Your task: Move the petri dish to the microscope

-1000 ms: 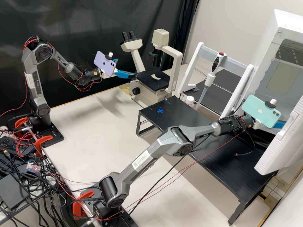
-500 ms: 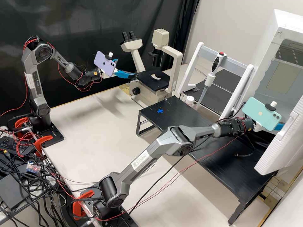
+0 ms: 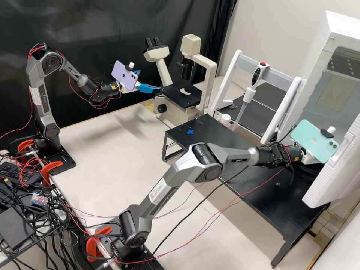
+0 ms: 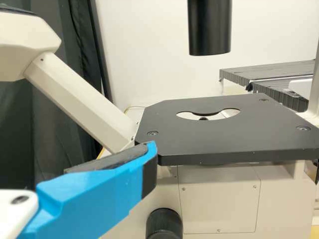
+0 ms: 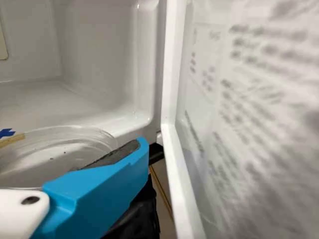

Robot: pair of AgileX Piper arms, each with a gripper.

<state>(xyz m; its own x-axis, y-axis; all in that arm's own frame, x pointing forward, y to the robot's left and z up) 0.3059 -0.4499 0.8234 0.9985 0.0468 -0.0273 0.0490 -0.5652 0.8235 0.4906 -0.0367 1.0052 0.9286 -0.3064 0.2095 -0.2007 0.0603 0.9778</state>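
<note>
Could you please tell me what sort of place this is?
Most likely a biology laboratory, judging by the microscope, the pipette on its white stand and the petri dish in the right wrist view.

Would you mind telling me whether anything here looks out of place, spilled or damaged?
The black and red cables at the high view's lower left look untidy: they lie heaped and looped over one another beside the bench. No spill or damage stands out.
</note>
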